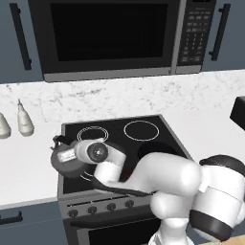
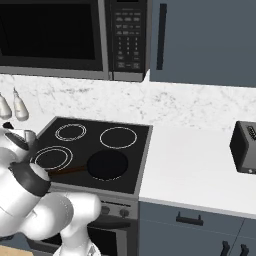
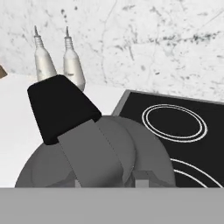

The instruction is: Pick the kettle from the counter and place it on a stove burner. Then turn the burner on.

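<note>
Glossy white robot arm (image 1: 167,182) of rounded, bulbous plastic-looking segments, smooth shells, soft highlights. Dark charcoal bands at joints: wide black collar (image 1: 213,225) on the thick lower link in left base view, similar dark ring (image 2: 31,180) capping a white segment in right base view. Thin black seam line (image 1: 119,190) curving under the forearm shell. Wrist end as a white cylinder with grey round cap (image 1: 98,152), small dark centre. Small white label-like patch (image 1: 68,155) beside it, marking unreadable. Cables, screws: cannot tell.
</note>
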Available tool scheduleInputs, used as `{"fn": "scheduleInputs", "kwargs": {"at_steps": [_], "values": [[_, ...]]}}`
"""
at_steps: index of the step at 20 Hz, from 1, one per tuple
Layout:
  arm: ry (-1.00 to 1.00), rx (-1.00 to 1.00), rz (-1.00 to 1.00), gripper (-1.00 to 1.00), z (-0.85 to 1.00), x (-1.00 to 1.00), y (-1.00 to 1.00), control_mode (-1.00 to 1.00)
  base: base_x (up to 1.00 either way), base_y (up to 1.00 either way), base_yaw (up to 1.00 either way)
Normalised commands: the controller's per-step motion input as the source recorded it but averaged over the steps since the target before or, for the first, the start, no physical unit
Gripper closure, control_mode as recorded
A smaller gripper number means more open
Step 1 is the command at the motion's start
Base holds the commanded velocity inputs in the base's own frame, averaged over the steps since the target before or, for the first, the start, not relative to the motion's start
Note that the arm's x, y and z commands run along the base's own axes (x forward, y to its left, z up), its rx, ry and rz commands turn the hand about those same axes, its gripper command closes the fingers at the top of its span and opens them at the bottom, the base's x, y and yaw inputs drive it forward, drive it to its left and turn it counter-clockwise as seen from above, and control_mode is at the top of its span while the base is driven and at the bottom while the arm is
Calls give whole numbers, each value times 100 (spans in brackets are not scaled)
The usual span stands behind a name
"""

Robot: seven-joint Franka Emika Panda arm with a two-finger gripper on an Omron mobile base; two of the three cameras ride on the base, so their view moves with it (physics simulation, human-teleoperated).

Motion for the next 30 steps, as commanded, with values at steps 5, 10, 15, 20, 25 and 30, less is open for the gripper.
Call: {"fn": "scheduleInputs", "kwargs": {"at_steps": [5,10,15,20,25,30], "values": [[3,0,-12,100,18,0,-37,-100,0,0,0],[9,0,-14,100,4,0,-20,-100,0,0,0],[7,0,-15,100,0,0,-10,-100,0,0,0],[0,0,-15,100,0,1,-17,-100,0,0,0],[0,0,-13,100,0,6,-18,-100,0,0,0],[0,0,-9,100,0,18,-7,-100,0,0,0]]}}
